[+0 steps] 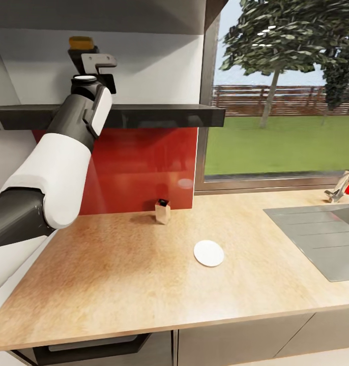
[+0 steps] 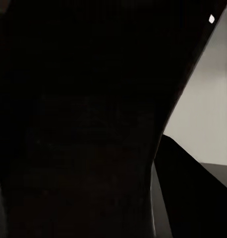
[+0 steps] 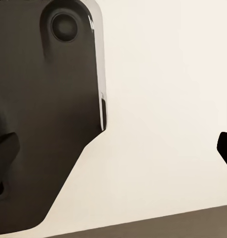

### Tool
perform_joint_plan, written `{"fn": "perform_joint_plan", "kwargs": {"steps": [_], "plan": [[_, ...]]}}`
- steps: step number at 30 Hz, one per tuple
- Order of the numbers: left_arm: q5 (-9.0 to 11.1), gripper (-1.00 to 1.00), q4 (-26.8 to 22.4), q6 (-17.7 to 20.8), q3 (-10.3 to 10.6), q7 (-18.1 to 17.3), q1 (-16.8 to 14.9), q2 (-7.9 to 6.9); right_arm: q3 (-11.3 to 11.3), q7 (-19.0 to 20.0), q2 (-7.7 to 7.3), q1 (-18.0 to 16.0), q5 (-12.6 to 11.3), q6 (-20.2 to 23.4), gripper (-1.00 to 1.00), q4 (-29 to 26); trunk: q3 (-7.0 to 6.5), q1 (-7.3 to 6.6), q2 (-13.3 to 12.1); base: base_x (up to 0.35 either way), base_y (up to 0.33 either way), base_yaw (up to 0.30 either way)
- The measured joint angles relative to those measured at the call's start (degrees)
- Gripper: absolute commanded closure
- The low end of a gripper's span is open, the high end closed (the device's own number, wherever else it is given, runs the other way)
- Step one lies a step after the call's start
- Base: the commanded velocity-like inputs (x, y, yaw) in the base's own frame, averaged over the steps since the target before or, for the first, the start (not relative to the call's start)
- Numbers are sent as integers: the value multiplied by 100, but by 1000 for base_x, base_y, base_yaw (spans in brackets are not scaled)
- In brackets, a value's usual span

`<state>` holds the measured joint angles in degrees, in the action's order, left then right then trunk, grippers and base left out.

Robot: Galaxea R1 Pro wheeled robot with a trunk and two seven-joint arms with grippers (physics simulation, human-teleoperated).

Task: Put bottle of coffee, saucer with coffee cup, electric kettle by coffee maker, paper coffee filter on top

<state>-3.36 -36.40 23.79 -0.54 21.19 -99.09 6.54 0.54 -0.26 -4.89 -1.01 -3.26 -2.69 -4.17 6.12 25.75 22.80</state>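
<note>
At the dark wall shelf (image 1: 159, 116), an orange-lidded bottle of coffee (image 1: 80, 42) is at my left gripper at the left, with only its lid showing above the gripper (image 1: 91, 60). The gripper's fingers reach around the bottle. In the left wrist view a dark shape (image 2: 84, 124) sits very close, and I cannot tell whether the jaws grip it. A white saucer (image 1: 208, 252) lies on the wooden countertop (image 1: 118, 274). My right gripper (image 3: 118, 148) is open with nothing between its fingers, facing a pale surface.
A small tan box with a dark top (image 1: 163, 211) stands against the red backsplash (image 1: 144, 168). A grey sink (image 1: 322, 236) and a tap (image 1: 341, 187) are set in the counter at the right, below a window.
</note>
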Motion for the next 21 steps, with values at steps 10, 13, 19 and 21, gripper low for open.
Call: {"fn": "perform_joint_plan", "kwargs": {"steps": [10, 13, 19, 21], "plan": [[9, 100, 2, 30, 6, -41, 1, 2, -16, 11, 6, 0, -7, 8, -100, -25, 0, 0, 0, 0, 0, -12], [9, 100, -3, 38, 0, -42, 0, 3, -16, 16, 6, 1, -8, 9, -100, -28, 0, 0, 0, 0, 0, -171], [13, 100, -6, 48, 1, -43, 0, 8, -17, 11, 6, 2, -8, 10, -100, -29, 0, 0, 0, 0, 0, -247], [13, 100, -3, 48, 10, -43, 0, 7, -17, 11, 9, 2, -8, 10, -100, -29, 0, 0, 0, 0, 0, -261]]}}
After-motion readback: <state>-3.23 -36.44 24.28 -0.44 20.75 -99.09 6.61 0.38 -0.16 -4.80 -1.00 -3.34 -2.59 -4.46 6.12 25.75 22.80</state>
